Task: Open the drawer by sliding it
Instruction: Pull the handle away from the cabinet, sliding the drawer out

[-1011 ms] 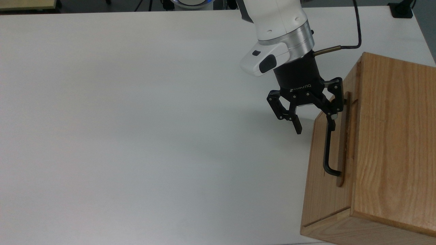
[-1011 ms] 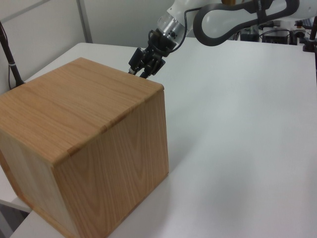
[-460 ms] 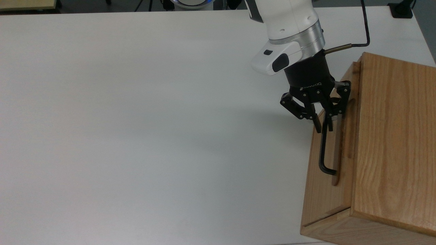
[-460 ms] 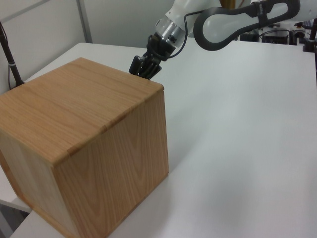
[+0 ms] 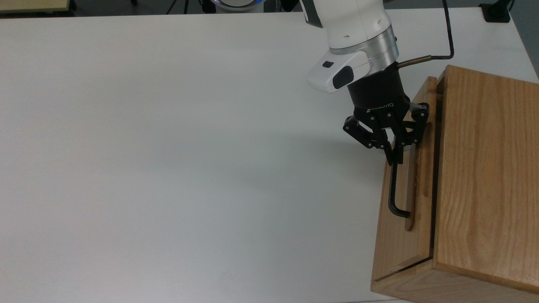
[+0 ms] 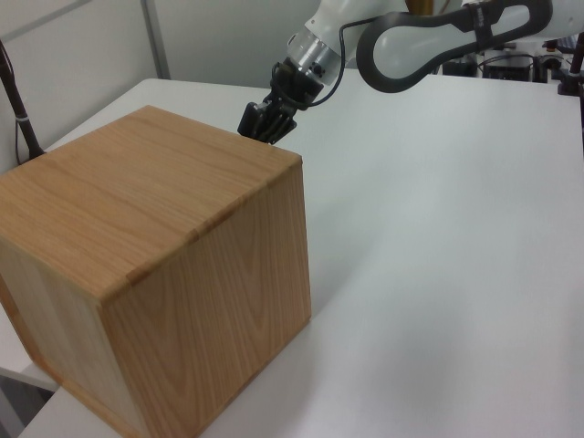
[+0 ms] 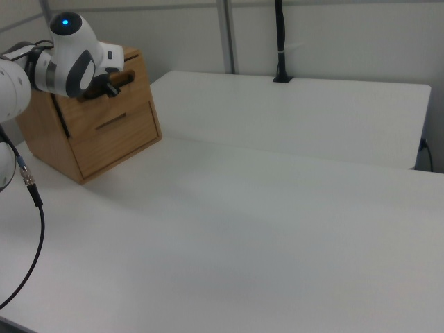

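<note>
The hand grips the black handle of the drawer, whose front faces the top view's left; the handle runs front-to-back.

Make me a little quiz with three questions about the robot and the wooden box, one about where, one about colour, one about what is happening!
1. Where is the end effector in the top view?
A. at the drawer's handle
B. in the table's middle
C. on top of the cabinet

2. What colour is the handle?
A. red
B. black
C. white

3. How is the drawer?
A. taken right out
B. fully shut
C. pulled out a little

Answers: 1 A, its fingers meet at the bar's upper end. 2 B, the bar is black against the light wood. 3 C, a dark gap runs between the drawer front and the cabinet.
</note>
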Available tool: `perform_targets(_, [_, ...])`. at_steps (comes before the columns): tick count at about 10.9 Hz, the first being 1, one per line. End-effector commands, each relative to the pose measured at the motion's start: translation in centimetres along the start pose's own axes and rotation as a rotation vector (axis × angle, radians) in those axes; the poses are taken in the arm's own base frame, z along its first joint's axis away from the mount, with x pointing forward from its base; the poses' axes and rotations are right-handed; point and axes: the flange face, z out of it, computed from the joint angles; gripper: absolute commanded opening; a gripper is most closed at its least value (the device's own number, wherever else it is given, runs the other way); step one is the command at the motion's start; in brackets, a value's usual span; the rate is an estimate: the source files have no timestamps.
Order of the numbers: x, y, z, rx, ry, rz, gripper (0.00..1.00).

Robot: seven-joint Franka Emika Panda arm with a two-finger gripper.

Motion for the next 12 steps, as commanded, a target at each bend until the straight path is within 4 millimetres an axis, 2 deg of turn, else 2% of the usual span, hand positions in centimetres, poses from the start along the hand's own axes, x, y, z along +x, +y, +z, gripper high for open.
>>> perform_targets(1, [1.8,3.2,-3.1,-0.06,0.033,-0.051,0.0])
perform_targets(4, [1.9,5.3,-4.1,-0.095,0.012,-0.092,0.0])
perform_targets(12, [4.5,12.0,-8.4,-0.187,-0.148,-0.275,0.0])
